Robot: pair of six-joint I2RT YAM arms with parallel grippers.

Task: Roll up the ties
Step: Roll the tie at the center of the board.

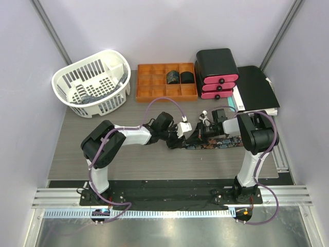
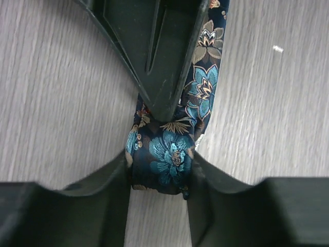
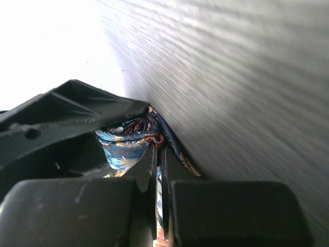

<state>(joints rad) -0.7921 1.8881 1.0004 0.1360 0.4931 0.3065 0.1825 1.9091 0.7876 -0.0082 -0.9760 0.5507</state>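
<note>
Left claw (image 2: 160, 163): my two fingers sit against opposite sides of the rolled end of the tie (image 2: 203, 92), touching it on both flanks. I record it as closing on the roll. The roll stands on the table (image 1: 77, 149) with its blue flower print facing my wrist camera.

Right claw (image 3: 159, 154): closed, tips down at the roll from the other side, with a thin strip of fabric showing in the slit between the fingers. Whether that strip is firmly pinched I cannot tell.

Tie: the unrolled length lies flat on the table, running right from the roll under my right arm, about mid-table.

Two rolled ties (image 1: 180, 77) stand in neighbouring compartments in the middle row of the orange tray (image 1: 154, 95). A white basket (image 1: 100, 107) sits far left. Drawers (image 1: 218, 77) stand just right of the tray.
</note>
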